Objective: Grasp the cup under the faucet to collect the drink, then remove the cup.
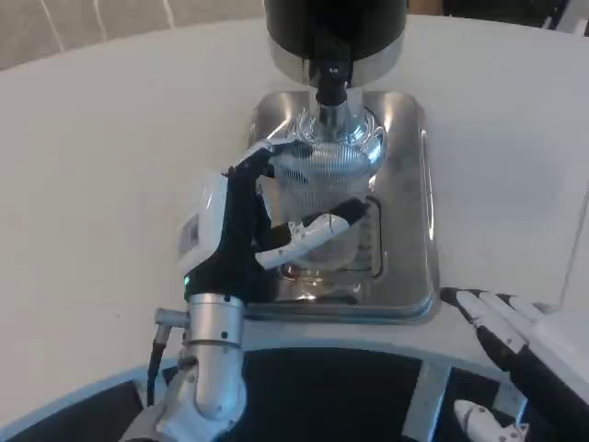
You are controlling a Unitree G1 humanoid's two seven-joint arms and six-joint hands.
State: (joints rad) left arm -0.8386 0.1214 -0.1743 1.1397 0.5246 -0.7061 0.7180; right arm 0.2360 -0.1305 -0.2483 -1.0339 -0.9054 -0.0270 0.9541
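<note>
Nearest to us, at the bottom edge, we see the left forearm [210, 368], a silver cylinder rising from the dark curved rim [350, 368] of the table's near side, with a thin cable looping off its left flank. Above it sits the left hand [248, 230], its white back turned toward the picture's left and its black-and-white fingers [322, 226] wrapped around the cup [322, 170]; we judge this hand to be gripping the cup, with one finger lying across the lower front of the glass and others curling round its upper left side. The cup is a clear ribbed vessel standing upright on the metal drip tray [405, 203], directly beneath the faucet [331, 83], whose dark spout points down into its mouth. We cannot tell whether any drink is in the cup. The faucet juts from the black dispenser [336, 23] with a chrome band at its base, which stands at the far end of the tray. The tray rests on the white table [101, 166]. In the lower right corner we see the right hand [511, 336], its fingertips right at the tray's near right corner, its fingers stretched out and apart toward the left, holding nothing.
</note>
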